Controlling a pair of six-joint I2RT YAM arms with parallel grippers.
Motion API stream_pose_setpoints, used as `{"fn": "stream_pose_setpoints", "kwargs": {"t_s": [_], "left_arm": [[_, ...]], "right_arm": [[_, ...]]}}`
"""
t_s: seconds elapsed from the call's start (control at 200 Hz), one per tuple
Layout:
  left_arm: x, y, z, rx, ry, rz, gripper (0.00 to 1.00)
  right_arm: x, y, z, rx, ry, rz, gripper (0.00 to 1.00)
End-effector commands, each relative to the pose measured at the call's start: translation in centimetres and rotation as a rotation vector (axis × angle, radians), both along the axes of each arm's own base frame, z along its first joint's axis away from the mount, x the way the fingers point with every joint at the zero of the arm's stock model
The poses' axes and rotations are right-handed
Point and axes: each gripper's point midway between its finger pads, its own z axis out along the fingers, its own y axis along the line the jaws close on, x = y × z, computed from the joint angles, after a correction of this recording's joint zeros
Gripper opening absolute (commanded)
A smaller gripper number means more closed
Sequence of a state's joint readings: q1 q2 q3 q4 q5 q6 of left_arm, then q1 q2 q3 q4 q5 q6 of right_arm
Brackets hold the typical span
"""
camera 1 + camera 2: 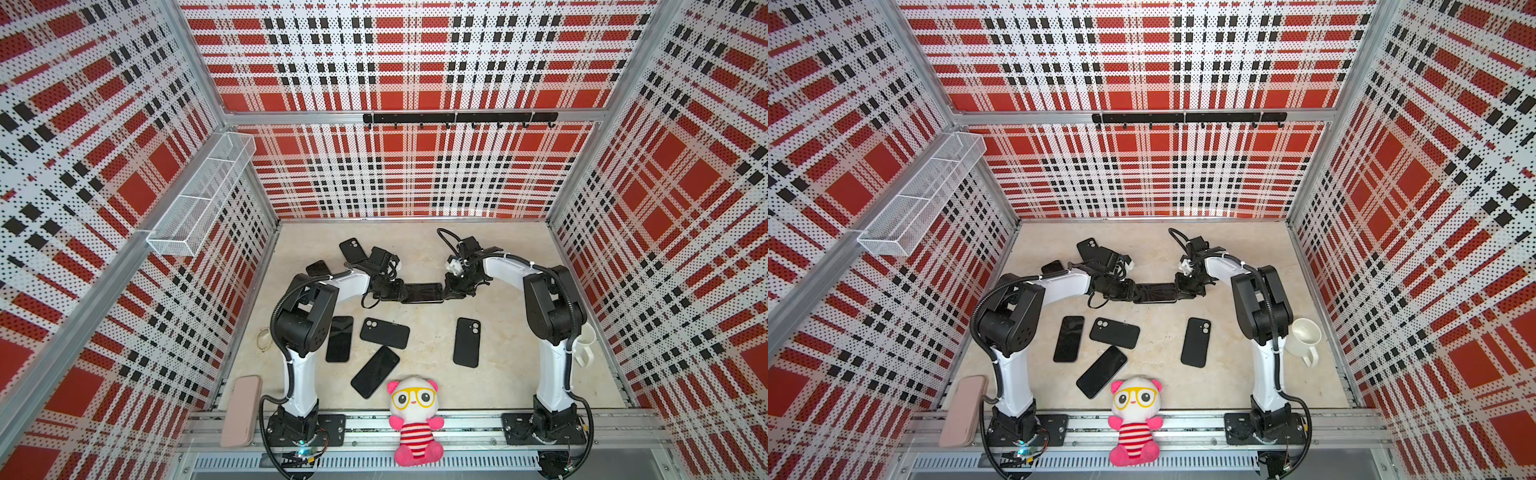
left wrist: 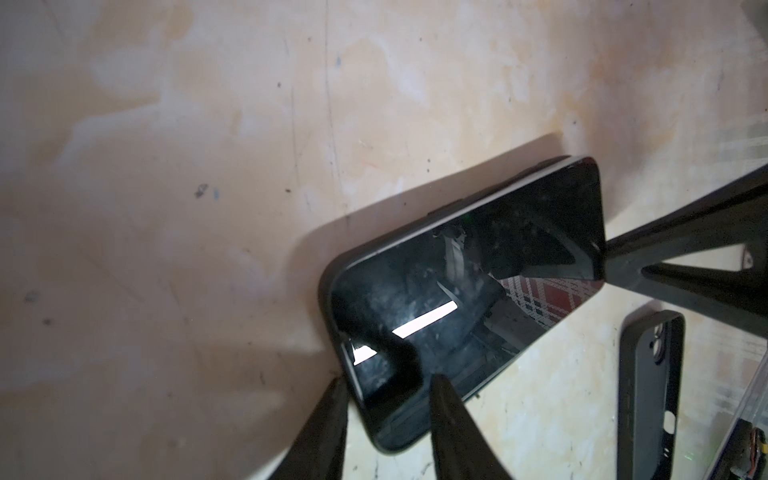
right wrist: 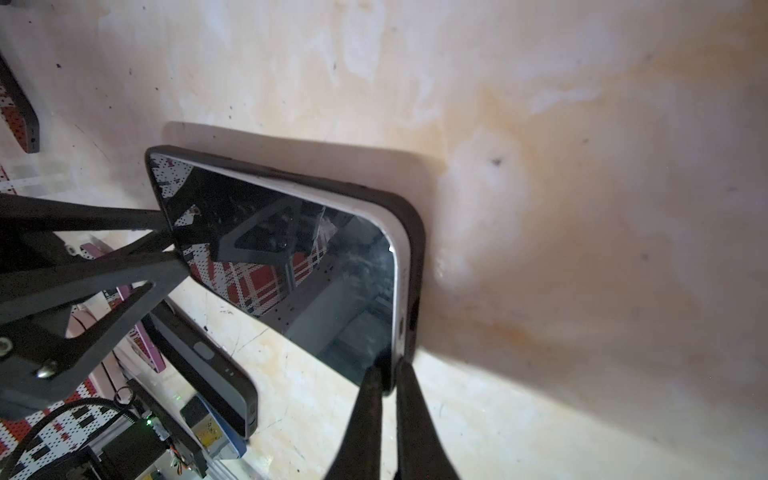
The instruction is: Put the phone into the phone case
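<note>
a pale marbled tabletop lay inside red plaid walls. at the bottom of both top views a plush panda sat on the front rail. just above it lay two bare smartphones and two empty black cases, with a white mug at the right edge.

at mid frame the phone lay screen up in its black phone case. its long axis ran left to right with a claw at each short end, so neither arm was nearer. the left gripper stood partly closed, one finger on the glass and one outside the case's end, and seemed to clamp that end of the case. the right gripper was all but closed, pinching the phone's corner at the opposite end.

the wrist views showed what the top views did not: a white band of the phone's side stood proud of the case along one long edge and round that corner. seating looked unfinished, and pressing down there was probably next.

beyond, at the upper left of the table, another case lay apart.
</note>
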State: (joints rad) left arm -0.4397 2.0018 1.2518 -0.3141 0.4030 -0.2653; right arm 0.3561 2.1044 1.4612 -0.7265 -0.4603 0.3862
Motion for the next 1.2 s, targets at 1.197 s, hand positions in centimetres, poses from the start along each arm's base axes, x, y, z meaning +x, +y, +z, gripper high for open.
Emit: {"fn": "stream_pose_setpoints", "kwargs": {"t_s": [1.197], "left_arm": [[-1.8,-1.8,-1.1,-0.037,0.064,-0.052,0.35]], "right_arm": [[-14.0,-3.2,-19.9,-0.45,0.422,0.13,0.1]]}}
